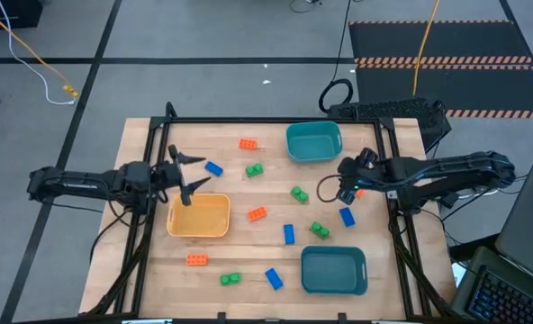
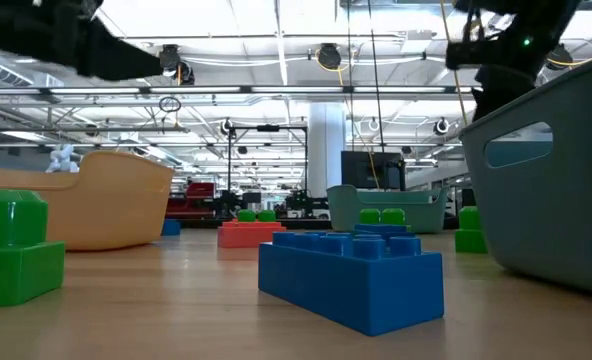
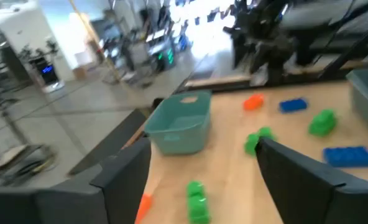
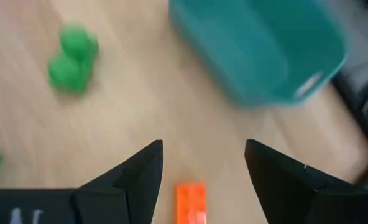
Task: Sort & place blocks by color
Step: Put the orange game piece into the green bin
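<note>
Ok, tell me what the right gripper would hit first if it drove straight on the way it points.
Probably the orange block on the table: the right gripper is open, pointing down, with that block between its fingertips. How far above it the gripper hangs is unclear.

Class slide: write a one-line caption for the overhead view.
Two arms over a wooden table of scattered blocks, a yellow tray and two teal trays.
</note>
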Tool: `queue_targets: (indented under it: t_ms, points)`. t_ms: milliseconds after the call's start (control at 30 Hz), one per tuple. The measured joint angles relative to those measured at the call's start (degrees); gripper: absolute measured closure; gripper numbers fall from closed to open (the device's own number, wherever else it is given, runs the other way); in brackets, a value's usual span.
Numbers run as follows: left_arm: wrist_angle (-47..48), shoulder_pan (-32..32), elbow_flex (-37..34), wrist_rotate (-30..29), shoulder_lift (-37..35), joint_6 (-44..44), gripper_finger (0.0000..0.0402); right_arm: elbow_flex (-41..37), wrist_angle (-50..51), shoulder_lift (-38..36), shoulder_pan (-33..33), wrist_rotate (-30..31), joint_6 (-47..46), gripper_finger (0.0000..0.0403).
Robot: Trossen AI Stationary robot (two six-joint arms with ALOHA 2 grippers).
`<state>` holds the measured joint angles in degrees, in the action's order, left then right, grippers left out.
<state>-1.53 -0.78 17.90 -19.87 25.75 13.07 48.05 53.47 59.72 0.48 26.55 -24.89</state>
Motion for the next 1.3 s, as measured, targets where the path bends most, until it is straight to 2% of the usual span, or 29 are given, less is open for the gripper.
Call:
queue_targets:
  t_ms: [133, 233, 467, 667, 967, 1300]
  points:
    - [7.5, 0.4, 9.3, -4.2, 8.9, 1.4, 0.0095, 1.9, 8.5, 6.7, -2.0, -5.3, -0.6, 0.0171]
    - [6.5, 0.9, 13.2, -3.4, 14.6, 1.9, 0.0094, 1.5, 11.9, 11.2, -3.1, -8.4, -1.2, 0.0155]
    - [5.5, 1.0, 18.4, -2.4, 22.3, 3.0, 0.0094, 1.2, 14.0, 16.7, -3.5, -8.2, -1.7, 0.0121]
    - [10.9, 1.0, 18.3, -2.6, 23.9, -0.6, 0.0094, 0.3, 13.2, 17.5, -4.4, -8.8, -3.8, 0.0113]
    - [10.4, 0.3, 18.3, -3.2, 21.8, -2.4, 0.0094, -7.4, 6.9, 17.4, -7.7, -12.1, -2.1, 0.0114]
    - [11.8, -2.8, 18.3, -3.2, 21.8, -4.6, 0.0094, -7.7, 2.0, 17.3, -11.9, -16.3, -3.9, 0.0115]
